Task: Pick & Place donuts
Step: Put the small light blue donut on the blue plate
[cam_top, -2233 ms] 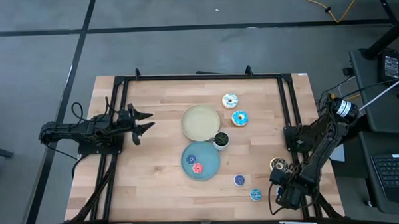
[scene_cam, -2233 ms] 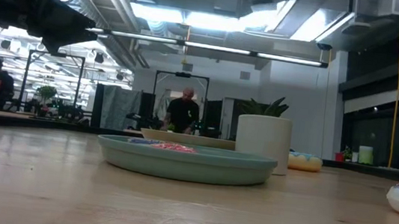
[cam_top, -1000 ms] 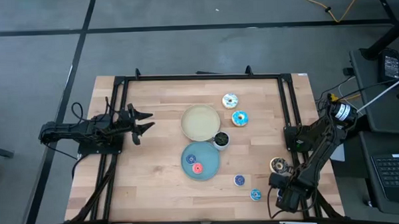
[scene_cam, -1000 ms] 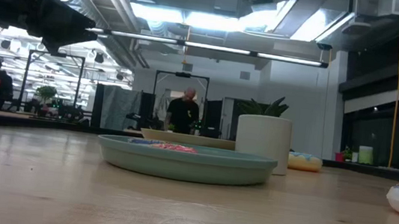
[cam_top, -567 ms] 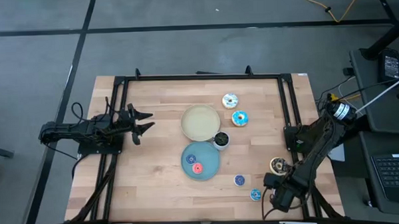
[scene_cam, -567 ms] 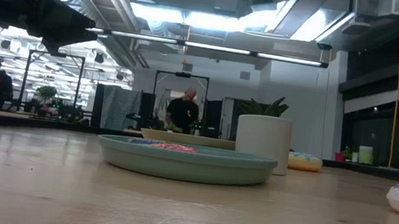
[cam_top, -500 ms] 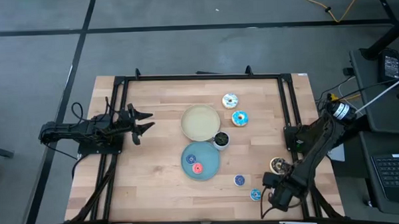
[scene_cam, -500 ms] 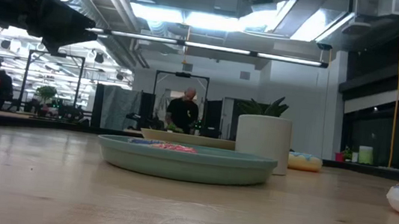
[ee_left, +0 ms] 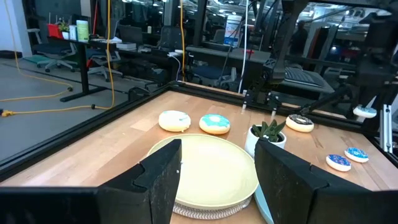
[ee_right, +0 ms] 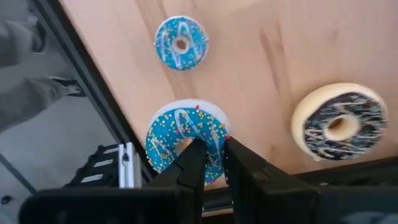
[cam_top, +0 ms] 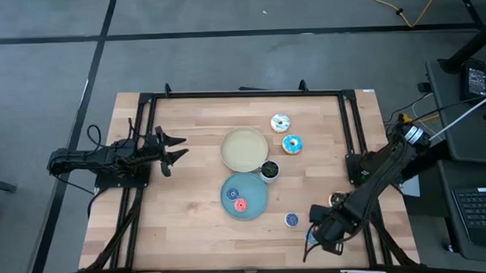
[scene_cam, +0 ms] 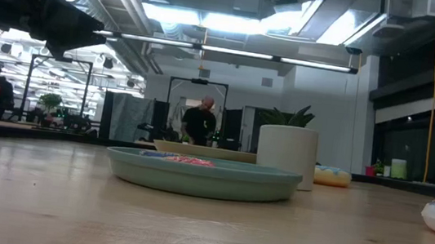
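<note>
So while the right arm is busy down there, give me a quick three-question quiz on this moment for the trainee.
1. True or false: the left gripper is hovering over the cream plate.
2. Which donut is the right gripper closed on? A: the dark chocolate one. B: the blue sprinkled donut. C: the white-iced one.
3. Fill in: the blue plate holds ___ small donuts.

Key: 1 false, it waits open at the left side of the table. 2 B. 3 two, one blue and one pink.
</note>
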You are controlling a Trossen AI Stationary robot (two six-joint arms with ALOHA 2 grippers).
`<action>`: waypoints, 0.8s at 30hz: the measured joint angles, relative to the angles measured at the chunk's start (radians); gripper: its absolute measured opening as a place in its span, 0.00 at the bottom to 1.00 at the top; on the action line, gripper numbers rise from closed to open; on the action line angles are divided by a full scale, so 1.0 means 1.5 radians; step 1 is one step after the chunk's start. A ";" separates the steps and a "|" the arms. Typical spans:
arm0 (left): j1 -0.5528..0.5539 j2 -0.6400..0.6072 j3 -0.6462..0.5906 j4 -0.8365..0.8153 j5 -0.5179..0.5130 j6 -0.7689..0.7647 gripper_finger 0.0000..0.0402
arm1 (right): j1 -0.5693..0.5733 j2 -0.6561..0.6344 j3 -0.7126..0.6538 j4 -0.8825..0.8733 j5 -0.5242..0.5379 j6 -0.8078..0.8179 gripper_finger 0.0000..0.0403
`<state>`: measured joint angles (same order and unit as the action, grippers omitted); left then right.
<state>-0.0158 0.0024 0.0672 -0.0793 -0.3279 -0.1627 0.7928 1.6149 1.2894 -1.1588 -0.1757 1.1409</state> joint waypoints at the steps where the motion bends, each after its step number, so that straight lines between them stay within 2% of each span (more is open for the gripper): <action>1: 0.000 0.000 0.000 0.000 0.000 0.000 0.49 | -0.005 0.007 0.012 -0.015 0.000 -0.014 0.14; 16: 0.000 0.000 0.000 0.000 0.000 0.000 0.49 | -0.099 0.139 0.249 -0.174 -0.001 -0.231 0.14; 24: 0.000 0.000 0.000 0.000 0.000 0.000 0.49 | -0.155 0.209 0.380 -0.252 0.042 -0.350 0.14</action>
<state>-0.0160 0.0023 0.0669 -0.0792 -0.3277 -0.1627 0.5606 1.9283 1.8596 -1.5365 -0.1121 0.6166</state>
